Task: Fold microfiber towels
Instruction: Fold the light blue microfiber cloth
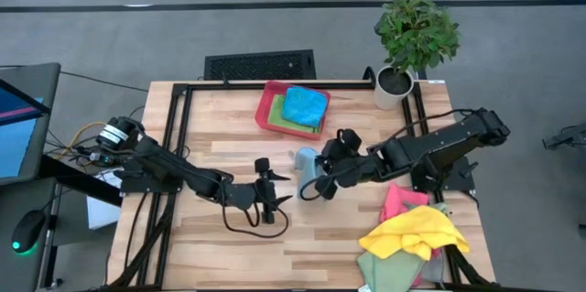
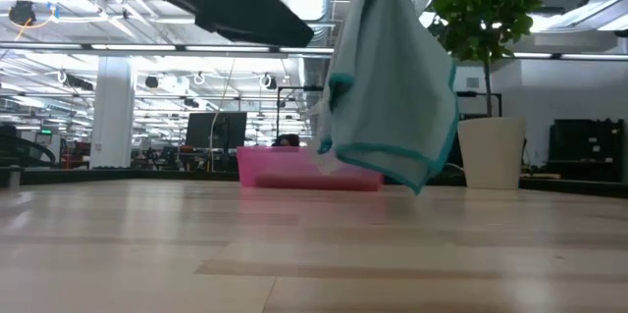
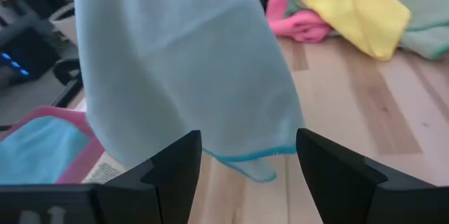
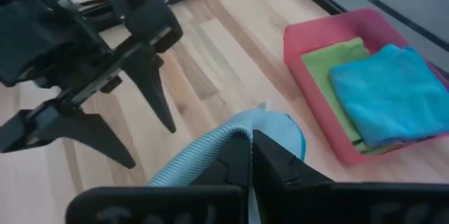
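Your right tool [image 4: 250, 155] is pinched tight on a top edge of the light blue towel [image 2: 392, 87], which hangs free above the counter [image 1: 366, 242], its lower hem clear of the wood in the low view. Your left tool [image 3: 247, 162] waits just in front of the hanging cloth with its fingers spread and nothing between them, near the counter's middle.

The main risk is that thin pinch: only a small fold sits between the right fingers, so a quick swing could pull the cloth loose and drop it in a heap. If you close the left tool now, it may catch the drooping lower corner (or a doubled layer) rather than a clean edge, and the fold would come out skewed. The two arms are close together, so a careless reach could bump one against the other.

Further out, the red tray [image 1: 265, 112] holds a folded blue towel [image 1: 305, 105] on a green one [image 1: 291, 122]. The unfolded pile [image 1: 412, 232] of yellow, pink and green lies at the counter's right near corner.

No brand or legible writing shows anywhere.
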Controlling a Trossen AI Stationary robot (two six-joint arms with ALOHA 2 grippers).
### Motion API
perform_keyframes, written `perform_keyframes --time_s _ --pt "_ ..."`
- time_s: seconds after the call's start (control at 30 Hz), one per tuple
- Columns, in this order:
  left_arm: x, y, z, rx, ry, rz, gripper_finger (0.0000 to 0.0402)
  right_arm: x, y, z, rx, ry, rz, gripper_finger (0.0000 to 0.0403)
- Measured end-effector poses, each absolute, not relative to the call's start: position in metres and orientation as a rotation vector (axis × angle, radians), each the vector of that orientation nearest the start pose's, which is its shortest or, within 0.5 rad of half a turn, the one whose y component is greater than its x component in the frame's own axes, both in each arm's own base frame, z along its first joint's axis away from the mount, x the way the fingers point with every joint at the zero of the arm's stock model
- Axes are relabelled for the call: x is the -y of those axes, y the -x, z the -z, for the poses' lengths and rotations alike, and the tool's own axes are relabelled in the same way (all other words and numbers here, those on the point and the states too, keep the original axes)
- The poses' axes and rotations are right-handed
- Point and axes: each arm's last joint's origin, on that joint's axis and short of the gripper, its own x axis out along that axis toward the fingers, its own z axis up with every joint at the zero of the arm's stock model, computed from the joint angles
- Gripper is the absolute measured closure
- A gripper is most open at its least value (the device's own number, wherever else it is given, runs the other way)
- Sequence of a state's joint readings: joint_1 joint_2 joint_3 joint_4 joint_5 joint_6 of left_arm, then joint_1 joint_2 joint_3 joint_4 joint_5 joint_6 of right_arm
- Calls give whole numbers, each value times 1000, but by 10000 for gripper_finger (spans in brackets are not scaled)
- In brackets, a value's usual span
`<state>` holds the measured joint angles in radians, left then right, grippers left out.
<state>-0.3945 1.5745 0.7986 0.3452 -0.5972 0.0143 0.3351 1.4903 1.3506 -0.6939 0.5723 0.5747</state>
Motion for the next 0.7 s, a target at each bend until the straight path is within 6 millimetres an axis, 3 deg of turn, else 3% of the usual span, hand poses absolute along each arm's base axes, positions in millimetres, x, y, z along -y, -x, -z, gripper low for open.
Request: perform_keyframes --time_s 0.7 --pt "106 -309 -187 -362 -193 -377 175 -71 -312 -330 -565 -237 461 368"
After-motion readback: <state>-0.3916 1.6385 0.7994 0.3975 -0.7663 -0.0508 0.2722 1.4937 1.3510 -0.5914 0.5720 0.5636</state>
